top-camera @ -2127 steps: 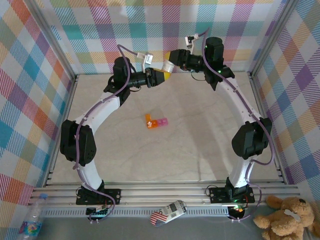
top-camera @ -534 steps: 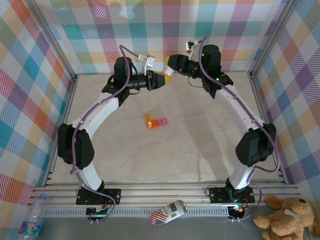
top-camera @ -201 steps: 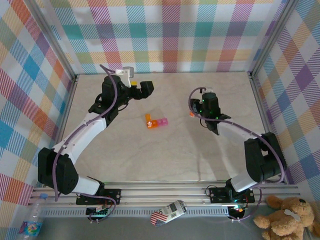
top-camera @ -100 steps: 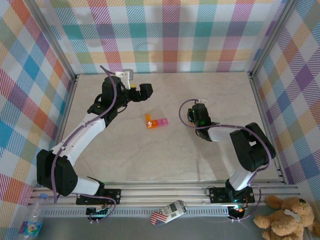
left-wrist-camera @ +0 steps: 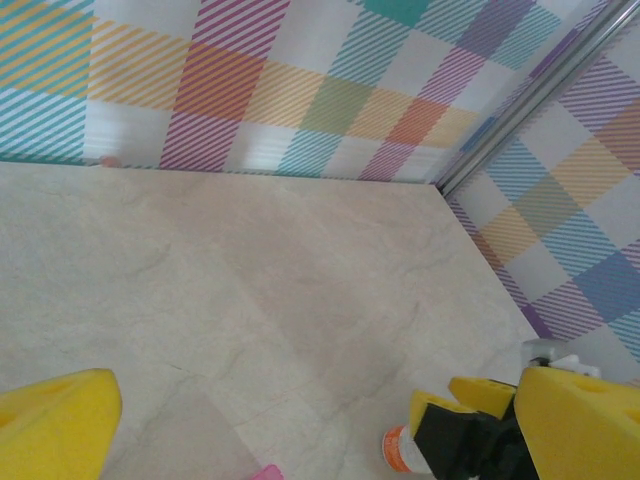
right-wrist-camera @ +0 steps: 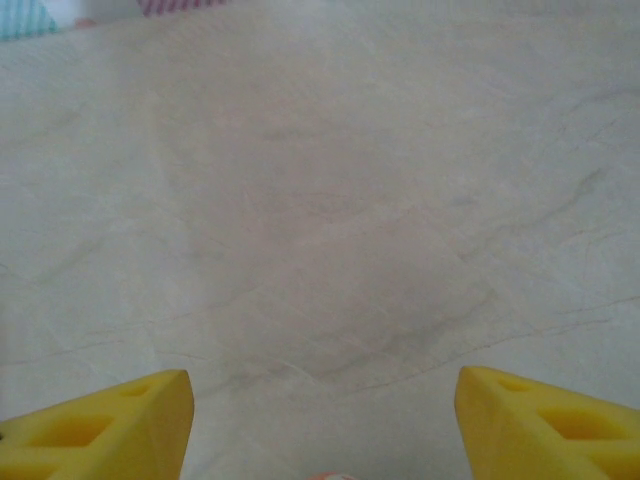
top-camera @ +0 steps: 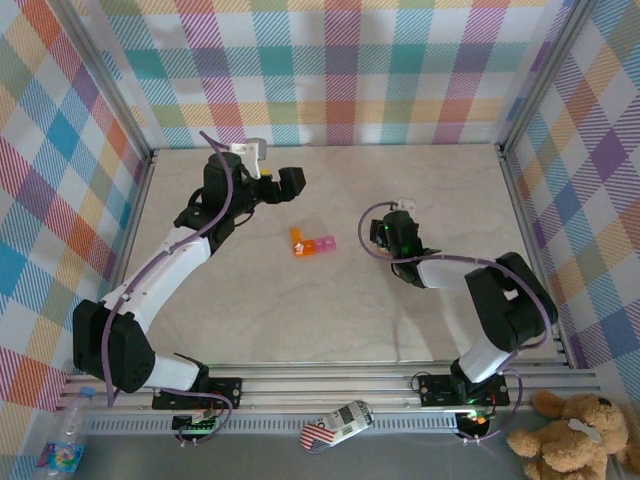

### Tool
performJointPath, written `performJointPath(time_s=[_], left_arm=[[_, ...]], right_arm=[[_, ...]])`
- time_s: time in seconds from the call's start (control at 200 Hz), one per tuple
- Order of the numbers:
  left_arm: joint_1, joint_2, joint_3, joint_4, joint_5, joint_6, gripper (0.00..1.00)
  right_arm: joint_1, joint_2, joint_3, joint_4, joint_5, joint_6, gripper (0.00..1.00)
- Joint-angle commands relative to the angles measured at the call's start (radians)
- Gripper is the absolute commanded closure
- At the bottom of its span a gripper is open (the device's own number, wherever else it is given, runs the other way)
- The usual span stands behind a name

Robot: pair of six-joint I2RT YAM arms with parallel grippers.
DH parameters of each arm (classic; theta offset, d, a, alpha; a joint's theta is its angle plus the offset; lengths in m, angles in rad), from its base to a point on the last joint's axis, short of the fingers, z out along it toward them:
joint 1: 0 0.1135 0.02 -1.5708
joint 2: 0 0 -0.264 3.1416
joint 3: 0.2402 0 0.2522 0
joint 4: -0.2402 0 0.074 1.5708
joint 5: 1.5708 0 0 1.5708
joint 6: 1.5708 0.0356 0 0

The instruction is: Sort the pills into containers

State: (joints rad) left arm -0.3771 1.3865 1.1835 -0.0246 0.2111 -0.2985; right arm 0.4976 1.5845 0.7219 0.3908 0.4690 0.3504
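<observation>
- Left claw [top-camera: 296, 180], jaws spread wide, hangs above and to the left of the containers [top-camera: 312, 243] in the top view, well apart from them. In its own wrist view the yellow fingers [left-wrist-camera: 55, 425] stand at opposite bottom corners.
- Right claw [top-camera: 380, 235], fingers apart and clamped on nothing, sits low to the right of the containers and points towards them. Its wrist view has pale counter [right-wrist-camera: 320, 220] between the two yellow pads.
- The containers lie between the two claws, near the middle of the counter. The short strip's long axis runs left to right across the top view, with the orange box at the left end and the pink boxes to its right. The orange end reaches a little further from the arm bases than the pink ones do.
- The left wrist view brings out a small orange bottle [left-wrist-camera: 398, 450] with a white cap just beside the right claw's fingers, and a pink corner of the containers at its bottom edge. From overhead the bottle is hidden by the right claw.
</observation>
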Motion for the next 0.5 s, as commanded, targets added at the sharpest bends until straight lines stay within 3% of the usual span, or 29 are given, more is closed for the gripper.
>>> performJointPath(time_s=[0.0, 0.235, 0.49], left_arm=[[0.005, -0.060, -0.028, 0.025, -0.041, 0.004, 0.00], [0.006, -0.088, -0.071, 0.024, -0.095, 0.000, 0.00], [0.007, -0.087, -0.072, -0.048, -0.158, 0.001, 0.00]], right_arm=[[-0.006, -0.127, 0.050, -0.083, -0.057, -0.022, 0.26], [-0.036, -0.281, 0.244, -0.357, -0.285, -0.052, 0.23], [-0.032, -0.185, 0.488, -0.588, -0.564, -0.018, 0.22]])
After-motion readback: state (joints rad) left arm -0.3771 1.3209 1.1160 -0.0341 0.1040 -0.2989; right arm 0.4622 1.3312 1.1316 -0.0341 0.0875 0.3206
